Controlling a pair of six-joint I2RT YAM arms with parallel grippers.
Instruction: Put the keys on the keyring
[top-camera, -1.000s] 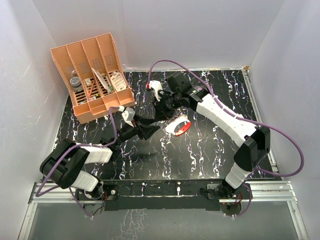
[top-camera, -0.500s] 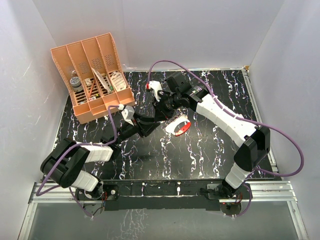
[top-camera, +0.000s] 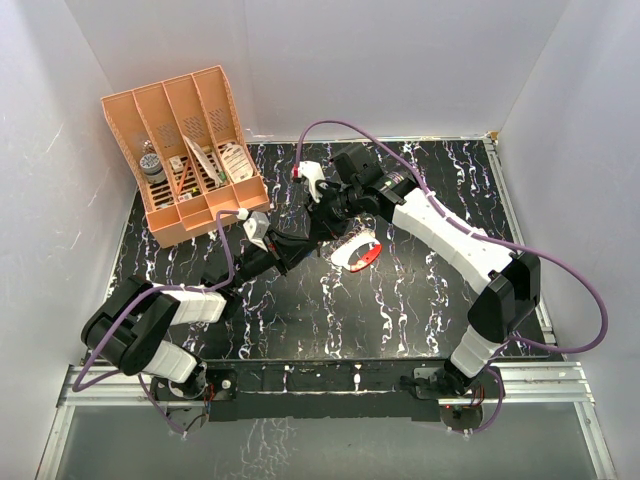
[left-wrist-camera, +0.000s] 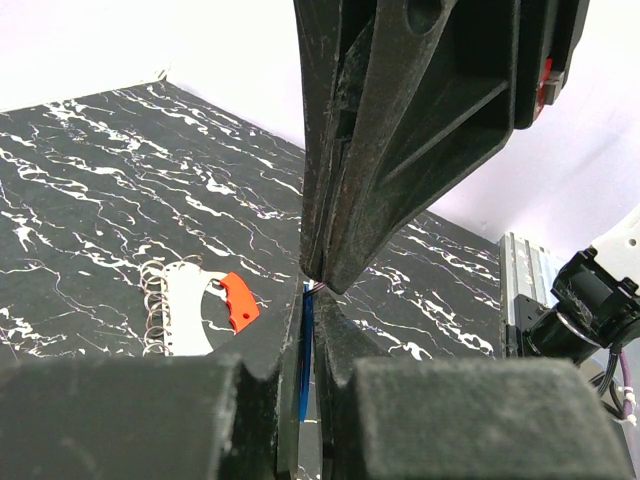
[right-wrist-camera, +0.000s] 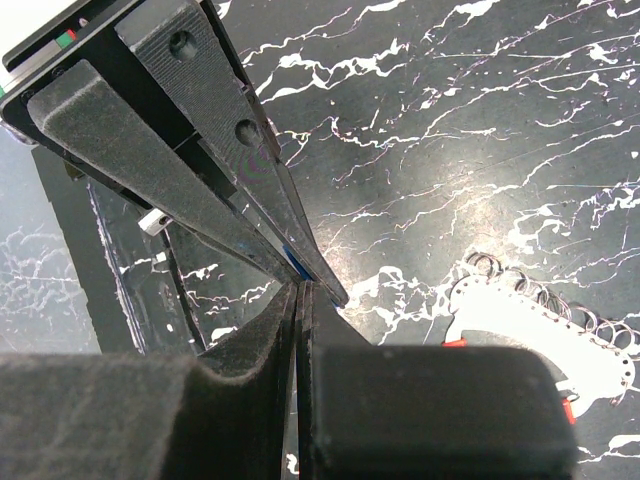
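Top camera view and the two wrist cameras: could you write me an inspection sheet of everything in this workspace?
Surface: black, white-veined tabletop.
Job's things: blue-headed key pinched where the two arms meet; red-and-silver keyring lying flat on the tabletop, unheld.
Clutter: orange desk organizer at the far left, small items in its slots, too small to name.
Grippers: left gripper, jaws shut on the key; right gripper, jaws shut, tip to tip with the left; its hold on the key unclear.
Cables: purple cables loop along both arms.
Surroundings: white walls; metal rail at the near edge.
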